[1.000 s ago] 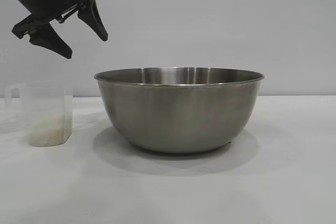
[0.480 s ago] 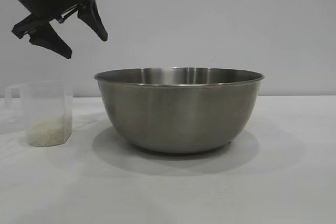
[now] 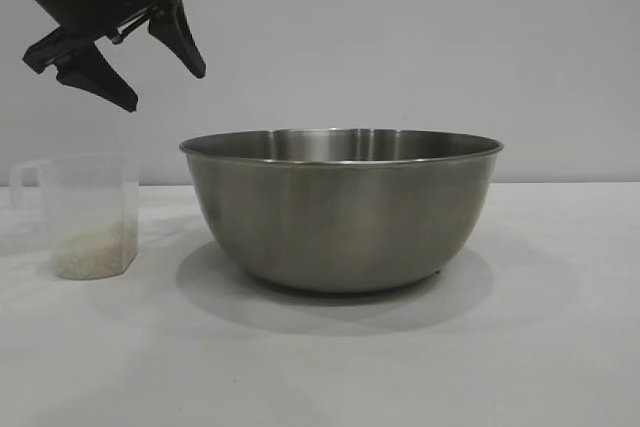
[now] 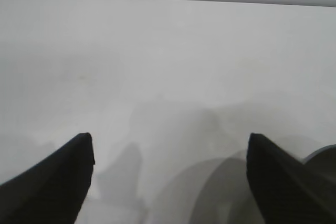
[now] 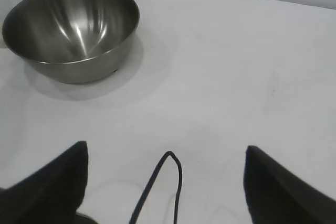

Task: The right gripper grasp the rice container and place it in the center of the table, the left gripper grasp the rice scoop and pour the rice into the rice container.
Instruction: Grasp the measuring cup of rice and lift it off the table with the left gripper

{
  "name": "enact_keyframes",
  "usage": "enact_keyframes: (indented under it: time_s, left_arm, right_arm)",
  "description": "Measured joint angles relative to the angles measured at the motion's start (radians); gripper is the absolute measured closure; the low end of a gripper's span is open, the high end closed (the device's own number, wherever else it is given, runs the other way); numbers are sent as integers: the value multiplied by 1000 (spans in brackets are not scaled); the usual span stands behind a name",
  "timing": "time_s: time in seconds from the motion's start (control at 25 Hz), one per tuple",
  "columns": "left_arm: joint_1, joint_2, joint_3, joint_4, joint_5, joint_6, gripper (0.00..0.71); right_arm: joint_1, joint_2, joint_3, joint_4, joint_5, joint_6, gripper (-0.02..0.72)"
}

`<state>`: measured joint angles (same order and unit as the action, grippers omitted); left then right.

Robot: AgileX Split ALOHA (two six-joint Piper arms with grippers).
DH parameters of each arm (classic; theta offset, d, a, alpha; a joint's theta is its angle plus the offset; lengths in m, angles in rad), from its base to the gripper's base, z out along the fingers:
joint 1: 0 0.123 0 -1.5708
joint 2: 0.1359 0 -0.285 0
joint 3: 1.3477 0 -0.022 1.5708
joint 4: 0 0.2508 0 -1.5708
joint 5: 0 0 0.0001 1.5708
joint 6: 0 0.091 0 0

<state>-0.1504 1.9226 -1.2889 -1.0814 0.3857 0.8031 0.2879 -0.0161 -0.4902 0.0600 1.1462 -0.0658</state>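
Observation:
The rice container (image 3: 340,212), a large steel bowl, stands at the middle of the white table (image 3: 560,347). In the right wrist view the same bowl (image 5: 71,32) sits far off and looks empty. Left of it stands the rice scoop (image 3: 88,215), a clear cup holding a low heap of rice (image 3: 92,252), handle turned away from the bowl. My left gripper (image 3: 165,90) hangs open above the scoop, well clear of it, with only bare table between its fingers (image 4: 169,137). The right gripper (image 5: 165,147) is open, empty and far from the bowl, and does not show in the exterior view.
A thin black cable (image 5: 173,166) loops between the right gripper's fingers, close to the camera. A pale grey wall (image 3: 450,47) closes the back of the table. Bare tabletop lies right of and in front of the bowl.

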Motion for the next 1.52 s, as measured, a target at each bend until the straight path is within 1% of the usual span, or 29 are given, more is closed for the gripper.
enact_keyframes:
  time_s: [0.36,0.44,0.72,0.8,0.92,1.08,1.16,1.24,1.32,1.52]
  left_arm:
    - [0,0,0,26,-19,2,179]
    - [0,0,0,26,-23,2,179]
    - [0,0,0,26,-23,2,179]
    - [0,0,0,29,-23,4,179]
    - [0,-2,0,53,-23,39,179]
    - [0,-64,0,170,-2,43,179]
    - [0,-117,0,222,29,35,179]
    - [0,-175,0,293,71,-10,179]
    - [0,-220,0,383,133,-94,179]
    - [0,-334,0,688,347,-387,179]
  right_arm:
    - [-2,0,0,0,0,0,182]
    - [-27,0,0,0,0,0,182]
    - [-165,0,0,0,-2,0,182]
    - [-185,0,0,0,-2,0,182]
    - [-187,0,0,0,-2,0,182]
    - [-187,0,0,0,-2,0,182]
    - [-187,0,0,0,-2,0,182]
    - [-187,0,0,0,-2,0,182]
    - [-187,0,0,0,-2,0,182]
    - [-187,0,0,0,-3,0,182]
